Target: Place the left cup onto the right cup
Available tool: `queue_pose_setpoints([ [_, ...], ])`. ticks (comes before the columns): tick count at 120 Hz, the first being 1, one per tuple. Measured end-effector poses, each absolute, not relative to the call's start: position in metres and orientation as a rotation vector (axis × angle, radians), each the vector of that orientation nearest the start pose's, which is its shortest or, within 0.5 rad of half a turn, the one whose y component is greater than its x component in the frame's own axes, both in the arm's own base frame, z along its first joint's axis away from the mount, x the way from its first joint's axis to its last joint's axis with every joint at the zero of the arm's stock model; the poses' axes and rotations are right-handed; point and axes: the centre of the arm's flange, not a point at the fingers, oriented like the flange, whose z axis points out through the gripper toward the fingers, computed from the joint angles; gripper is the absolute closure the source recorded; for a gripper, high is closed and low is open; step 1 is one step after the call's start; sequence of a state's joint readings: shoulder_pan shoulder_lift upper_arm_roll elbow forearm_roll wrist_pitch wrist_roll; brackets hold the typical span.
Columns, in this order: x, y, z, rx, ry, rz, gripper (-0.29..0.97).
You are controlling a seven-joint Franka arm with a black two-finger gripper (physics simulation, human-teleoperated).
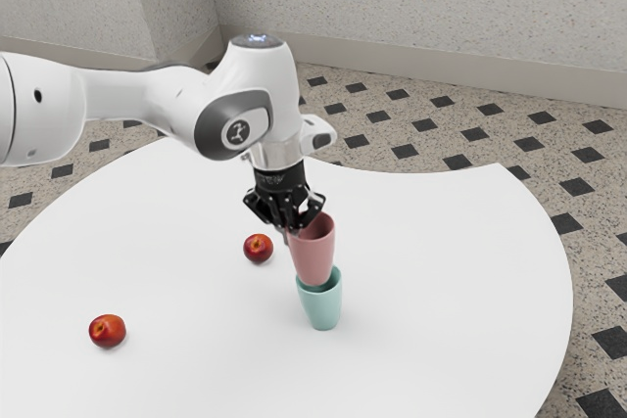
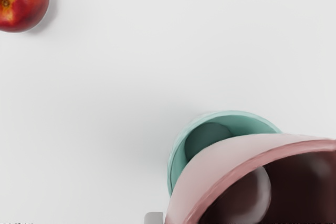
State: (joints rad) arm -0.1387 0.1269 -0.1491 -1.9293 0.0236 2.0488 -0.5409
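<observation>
White and round, the surface (image 1: 470, 271) stands on a speckled floor (image 1: 549, 144) with small black diamonds. The pink cup (image 1: 313, 254) sits with its bottom inside the teal cup (image 1: 321, 305), near the middle of the surface. The pink cup leans a little, with its top tipped toward the exterior view's left. The black end effector (image 1: 294, 225) is closed on the rim of the pink cup, on the side at the exterior view's left. The white arm (image 1: 147, 110) reaches in from that side.

From the hand's camera, the pink cup (image 2: 226, 177) covers part of the teal cup (image 2: 178, 156).

One red apple (image 1: 259, 248) lies near the cups. A second apple (image 1: 108, 330) lies well apart from them.
</observation>
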Motion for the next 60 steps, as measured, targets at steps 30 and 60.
queue_pose_setpoints([
  [30,0.566,-0.163,0.410,-3.114,-0.399,0.006,0.78],
  [60,0.570,-0.164,0.395,-3.111,-0.412,0.022,0.78],
])
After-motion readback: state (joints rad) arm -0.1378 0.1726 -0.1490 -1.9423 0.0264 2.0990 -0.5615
